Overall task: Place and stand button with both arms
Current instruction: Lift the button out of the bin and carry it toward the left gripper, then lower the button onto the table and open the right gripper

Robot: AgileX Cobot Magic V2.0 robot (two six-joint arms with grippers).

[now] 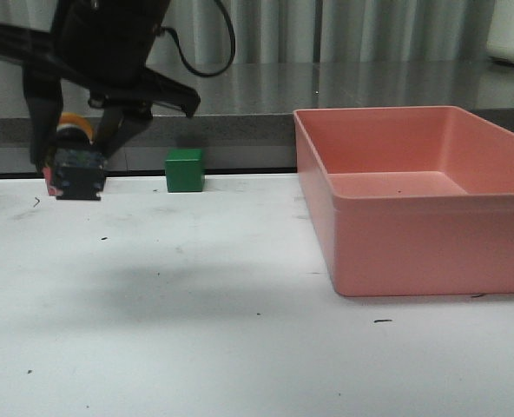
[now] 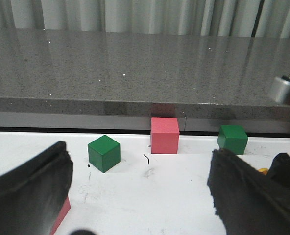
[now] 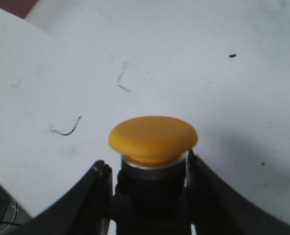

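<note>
The right gripper (image 1: 73, 161) hangs far to the left of the pink bin (image 1: 413, 243), and its jaws are closed tight on the button (image 1: 76, 178), pinching the dark body just under the yellow cap. In the front view the cap sits uppermost and the blocky base hangs below, apparently clear of the white table (image 1: 240, 347), with a soft shadow lying on the surface nearer the camera. From the right wrist, the right gripper (image 3: 146, 169) shows a black finger pressed against each side of the button (image 3: 153, 137), below the silver ring under the cap. The left gripper (image 2: 140, 159) has its jaws spread wide with nothing between them (only bare table shows in the gap). Beyond it a pink cube (image 2: 164, 134) sits against the back edge of the table, with one green cube (image 2: 104, 152) on one side and another green cube (image 2: 232, 138) on the other. In the front view a green cube (image 1: 185, 169) stands between the button and the bin.
</note>
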